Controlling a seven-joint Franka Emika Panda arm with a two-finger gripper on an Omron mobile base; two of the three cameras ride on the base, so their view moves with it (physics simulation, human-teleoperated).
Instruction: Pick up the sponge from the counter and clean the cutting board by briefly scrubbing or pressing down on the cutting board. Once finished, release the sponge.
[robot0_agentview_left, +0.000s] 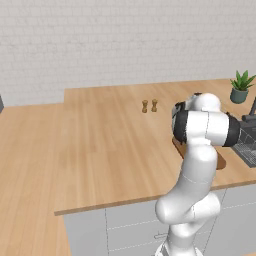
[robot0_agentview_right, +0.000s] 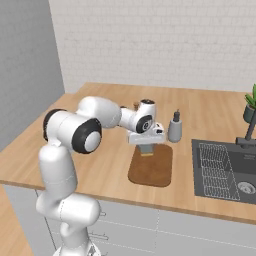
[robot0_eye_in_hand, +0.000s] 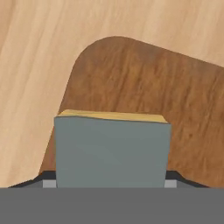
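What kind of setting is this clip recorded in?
A simulated kitchen, most likely: a long wood counter over grey cabinet fronts, a dark sink with a soap dispenser beside it, and a cutting board.

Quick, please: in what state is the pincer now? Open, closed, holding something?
Pincer: closed on the sponge, held above the cutting board.

Arm stretched forward, gripper (robot0_agentview_right: 146, 148) pointing down, clamped
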